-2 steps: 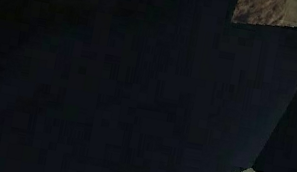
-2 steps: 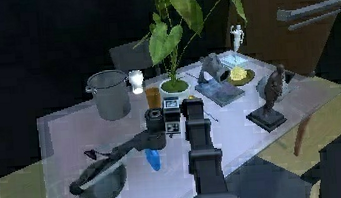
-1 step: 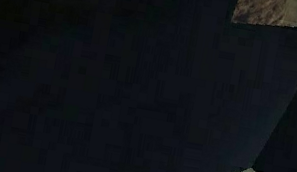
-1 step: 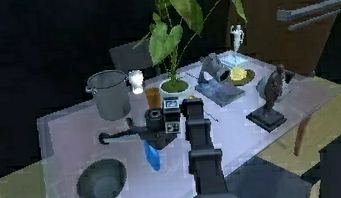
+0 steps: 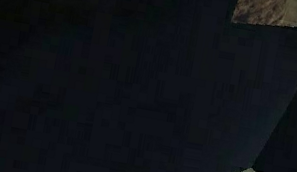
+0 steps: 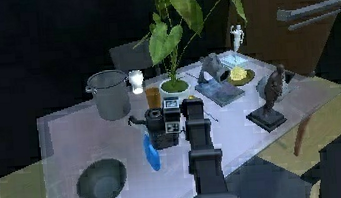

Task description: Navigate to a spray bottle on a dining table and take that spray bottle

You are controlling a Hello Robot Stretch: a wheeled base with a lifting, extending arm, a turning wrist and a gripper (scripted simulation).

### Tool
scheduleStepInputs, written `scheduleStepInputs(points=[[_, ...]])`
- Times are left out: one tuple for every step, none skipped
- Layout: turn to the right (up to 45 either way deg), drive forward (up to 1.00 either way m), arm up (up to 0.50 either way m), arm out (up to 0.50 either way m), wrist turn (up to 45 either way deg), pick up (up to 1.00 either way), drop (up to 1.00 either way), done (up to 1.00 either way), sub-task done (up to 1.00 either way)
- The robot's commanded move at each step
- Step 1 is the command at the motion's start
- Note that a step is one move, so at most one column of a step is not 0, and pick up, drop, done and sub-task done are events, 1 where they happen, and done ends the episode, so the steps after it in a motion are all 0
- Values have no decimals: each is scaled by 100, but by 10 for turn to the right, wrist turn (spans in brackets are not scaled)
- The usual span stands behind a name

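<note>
Cannot tell whether the pincer (image 6: 140, 120) holds anything; grey pot (image 6: 108, 93), plant (image 6: 167, 42) and bowl (image 6: 101, 180) stand near.

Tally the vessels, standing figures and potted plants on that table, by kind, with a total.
Vessels: 4 (grey pot, bowl, orange cup, white cup)
Standing figures: 2 (dark figure, white figure)
Potted plants: 1 (plant)
Total: 7
Grey lump by the plant: kind unclear, not counted.
</note>
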Motion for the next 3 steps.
scheduleStepInputs(points=[[0, 0, -30, 0, 0, 0, 0, 0, 0], [0, 0, 0, 0, 0, 100, 0, 0, 0], [0, 0, 10, 0, 0, 0, 0, 0, 0]])
